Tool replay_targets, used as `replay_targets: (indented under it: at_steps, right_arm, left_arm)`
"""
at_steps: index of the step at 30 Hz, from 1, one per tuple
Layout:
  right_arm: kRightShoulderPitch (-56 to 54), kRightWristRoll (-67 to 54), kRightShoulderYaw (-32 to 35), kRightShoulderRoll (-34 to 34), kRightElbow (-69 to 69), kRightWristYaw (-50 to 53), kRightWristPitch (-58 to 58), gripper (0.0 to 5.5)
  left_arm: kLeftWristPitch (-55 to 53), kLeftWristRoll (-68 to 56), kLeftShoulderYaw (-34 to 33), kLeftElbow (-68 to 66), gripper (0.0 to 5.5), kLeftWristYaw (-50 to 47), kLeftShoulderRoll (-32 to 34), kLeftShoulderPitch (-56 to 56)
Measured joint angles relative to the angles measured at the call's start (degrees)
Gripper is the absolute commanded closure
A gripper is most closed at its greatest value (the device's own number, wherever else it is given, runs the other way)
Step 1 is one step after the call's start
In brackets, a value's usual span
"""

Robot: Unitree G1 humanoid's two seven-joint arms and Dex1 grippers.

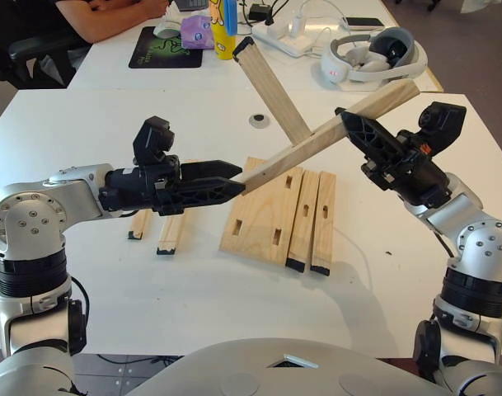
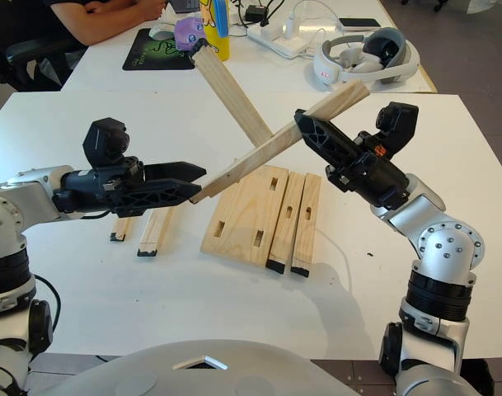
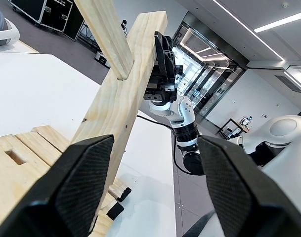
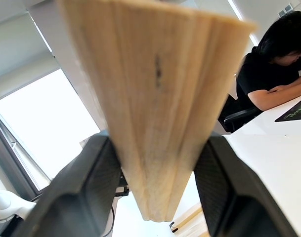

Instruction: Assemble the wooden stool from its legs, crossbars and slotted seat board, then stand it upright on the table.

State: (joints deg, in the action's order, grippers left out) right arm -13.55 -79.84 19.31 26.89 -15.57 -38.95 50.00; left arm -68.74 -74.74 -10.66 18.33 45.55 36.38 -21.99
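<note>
A long wooden leg point(image 1: 279, 158) slants in the air above the table, and a second wooden bar point(image 1: 271, 87) crosses it and sits in its slot, rising toward the back. My right gripper point(image 1: 343, 122) is shut on the leg's upper part; both pads press the wood point(image 4: 155, 98). The leg's lower end lies behind one finger of my open left gripper point(image 1: 238, 178). Below, the slotted seat board point(image 1: 263, 214) lies flat, with two black-tipped bars point(image 1: 312, 219) beside it.
Two more wooden pieces point(image 1: 156, 231) lie under my left arm. A round table grommet point(image 1: 259, 120) sits behind the seat board. On the far table are a headset point(image 1: 370, 54), a yellow bottle point(image 1: 224, 25), a power strip point(image 1: 275, 37) and a mouse pad point(image 1: 164, 45).
</note>
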Motion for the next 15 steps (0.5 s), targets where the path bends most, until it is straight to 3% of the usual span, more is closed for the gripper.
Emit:
replay_targets:
  at_steps: [15]
  right_arm:
    - [0.6,-0.1,0.3,0.3,0.0,0.0,0.0,3.44]
  left_arm:
    - [0.4,0.0,0.7,-0.1,2.38,-0.4,0.0,0.0]
